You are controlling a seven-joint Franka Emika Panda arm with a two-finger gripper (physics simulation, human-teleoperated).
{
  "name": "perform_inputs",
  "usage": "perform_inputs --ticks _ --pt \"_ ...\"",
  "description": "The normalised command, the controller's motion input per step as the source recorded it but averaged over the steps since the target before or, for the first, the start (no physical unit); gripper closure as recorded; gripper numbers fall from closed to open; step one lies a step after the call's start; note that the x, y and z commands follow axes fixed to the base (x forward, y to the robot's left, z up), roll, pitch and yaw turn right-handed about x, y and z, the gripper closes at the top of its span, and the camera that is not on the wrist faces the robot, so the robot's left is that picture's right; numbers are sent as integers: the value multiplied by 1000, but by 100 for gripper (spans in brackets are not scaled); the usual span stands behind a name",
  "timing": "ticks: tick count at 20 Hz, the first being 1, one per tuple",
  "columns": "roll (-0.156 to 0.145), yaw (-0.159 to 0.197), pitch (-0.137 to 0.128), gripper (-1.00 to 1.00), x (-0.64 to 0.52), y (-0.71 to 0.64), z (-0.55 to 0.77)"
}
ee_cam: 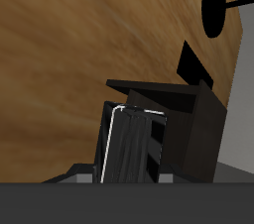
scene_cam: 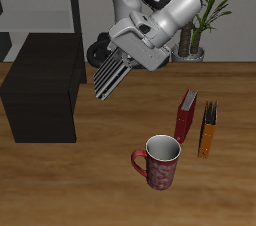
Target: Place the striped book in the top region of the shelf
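The striped book (scene_cam: 109,77) hangs tilted in the air, its black-and-white cover facing the camera, with my gripper (scene_cam: 124,58) shut on its upper end. It is above the table, beside the upper edge of the shelf (scene_cam: 42,88), a low black-brown box with a flat top. Seen from the wrist, the striped book (ee_cam: 129,149) fills the space between my fingers, and the shelf (ee_cam: 189,119) lies just beyond it.
A red book (scene_cam: 186,115) and an orange book (scene_cam: 208,128) stand upright toward the table's middle. A red patterned mug (scene_cam: 160,162) sits nearer the front edge. A pale grey rack (scene_cam: 45,5) stands behind the shelf, and a potted plant (scene_cam: 203,15) at the back.
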Motion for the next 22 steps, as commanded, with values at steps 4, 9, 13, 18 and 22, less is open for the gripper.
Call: perform_inputs --ticks 4,9,13,18,22 --pt "-52 37 -13 100 131 114 21" --pt "-37 14 -38 100 103 162 84" --pt "-69 -2 4 100 75 169 26" --pt "-52 -17 2 100 -27 42 12" --pt "-63 -30 65 100 26 -64 -105"
